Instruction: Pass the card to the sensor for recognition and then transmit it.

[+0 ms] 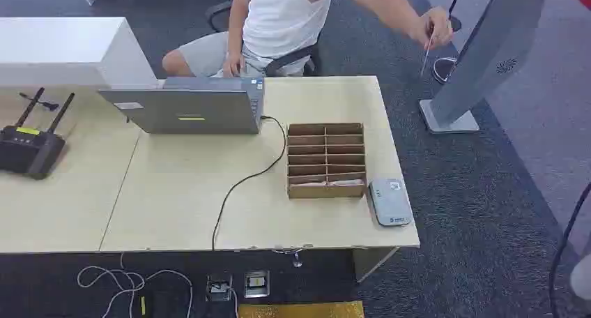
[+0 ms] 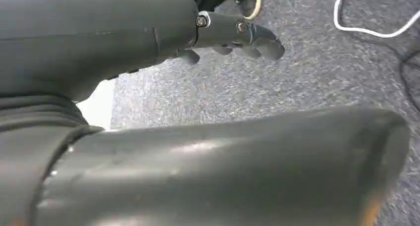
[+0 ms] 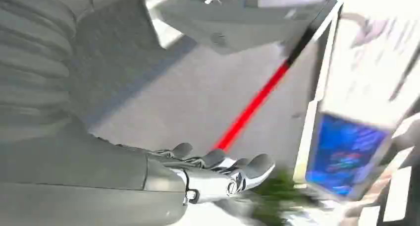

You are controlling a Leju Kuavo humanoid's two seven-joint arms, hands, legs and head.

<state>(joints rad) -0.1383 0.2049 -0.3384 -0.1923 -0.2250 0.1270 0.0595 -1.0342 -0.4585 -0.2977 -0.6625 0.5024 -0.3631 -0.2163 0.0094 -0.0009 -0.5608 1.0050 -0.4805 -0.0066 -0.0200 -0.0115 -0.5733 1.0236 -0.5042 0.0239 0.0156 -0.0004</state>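
A person seated behind the table holds a thin card [image 1: 426, 56] edge-on in a raised hand [image 1: 433, 26], out past the table's far right corner. The grey sensor pad [image 1: 390, 201] lies flat near the table's front right corner. Beside it stands a brown cardboard slotted box [image 1: 325, 159] with a pale card [image 1: 346, 182] in its front slot. My left hand [image 2: 233, 33] hangs over grey carpet, fingers stretched out, holding nothing. My right hand [image 3: 218, 175] is raised in a blurred view, fingers extended and empty, with a blue screen [image 3: 344, 154] beyond it.
A grey laptop [image 1: 188, 109] stands at the back of the table [image 1: 174, 206], with a black cable [image 1: 240, 182] running to the front edge. A black router [image 1: 29, 147] sits at the left. A grey kiosk stand [image 1: 481, 60] rises on the carpet at the right.
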